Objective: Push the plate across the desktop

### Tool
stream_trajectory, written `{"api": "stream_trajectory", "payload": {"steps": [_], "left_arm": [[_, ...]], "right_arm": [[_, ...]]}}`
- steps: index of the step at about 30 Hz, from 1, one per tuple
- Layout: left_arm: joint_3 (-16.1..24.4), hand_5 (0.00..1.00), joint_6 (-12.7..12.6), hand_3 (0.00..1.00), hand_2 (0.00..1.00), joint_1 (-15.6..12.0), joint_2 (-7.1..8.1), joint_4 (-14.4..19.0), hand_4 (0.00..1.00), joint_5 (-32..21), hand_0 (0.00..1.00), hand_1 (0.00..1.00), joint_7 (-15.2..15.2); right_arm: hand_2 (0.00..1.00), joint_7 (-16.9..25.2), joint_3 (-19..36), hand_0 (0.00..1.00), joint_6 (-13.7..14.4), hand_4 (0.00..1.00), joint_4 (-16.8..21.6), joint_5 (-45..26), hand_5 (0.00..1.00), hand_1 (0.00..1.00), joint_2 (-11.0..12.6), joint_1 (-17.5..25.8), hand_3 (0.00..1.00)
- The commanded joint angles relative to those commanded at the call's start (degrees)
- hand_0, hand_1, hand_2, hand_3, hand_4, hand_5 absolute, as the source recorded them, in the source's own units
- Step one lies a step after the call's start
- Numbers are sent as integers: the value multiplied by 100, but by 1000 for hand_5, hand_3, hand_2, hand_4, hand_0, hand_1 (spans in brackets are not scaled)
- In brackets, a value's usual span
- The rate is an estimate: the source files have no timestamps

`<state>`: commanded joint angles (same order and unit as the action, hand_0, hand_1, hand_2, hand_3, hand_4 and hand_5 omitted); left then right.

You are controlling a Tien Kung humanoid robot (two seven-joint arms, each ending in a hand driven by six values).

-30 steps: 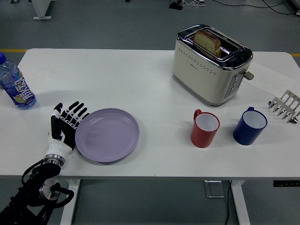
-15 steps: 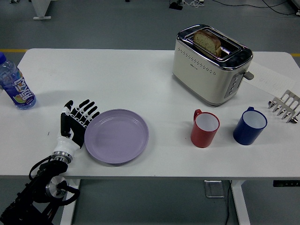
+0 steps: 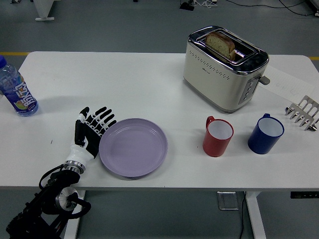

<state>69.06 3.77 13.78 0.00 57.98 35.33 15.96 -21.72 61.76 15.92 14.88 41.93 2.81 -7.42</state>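
Note:
A lilac plate (image 3: 133,147) lies flat on the white table (image 3: 149,84), left of centre near the front edge. My left hand (image 3: 92,128) rests with its fingers spread flat against the plate's left rim, holding nothing. Its black arm comes up from the lower left corner. My right arm does not show.
A red mug (image 3: 218,136) and a blue mug (image 3: 265,134) stand to the right of the plate. A cream toaster (image 3: 224,67) with a bread slice is at the back. A water bottle (image 3: 16,88) stands at the far left, a metal rack (image 3: 303,112) at the right edge.
My left hand has slid to the right along the table, and the plate has moved right with it, closer to the red mug.

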Motion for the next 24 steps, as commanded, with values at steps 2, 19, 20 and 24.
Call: {"api": "stream_trajectory", "payload": {"steps": [2,19,20,24], "left_arm": [[-40,998,0,622,718,23,0,-4,535,-30,734,761,5],[-420,998,0,621,717,158,0,-4,534,-155,734,761,18],[-429,998,0,621,717,165,0,-5,534,-163,734,761,18],[-494,998,3,621,717,164,0,-8,533,-217,734,761,22]], "right_arm": [[611,-1,2,577,-2,211,0,6,529,518,1,-1,563],[611,-18,14,578,-11,213,6,47,524,518,-1,-8,562],[611,-17,12,578,-10,213,6,43,524,518,-1,-8,562],[611,-27,25,577,-12,213,8,67,523,518,-3,-3,563]]}}
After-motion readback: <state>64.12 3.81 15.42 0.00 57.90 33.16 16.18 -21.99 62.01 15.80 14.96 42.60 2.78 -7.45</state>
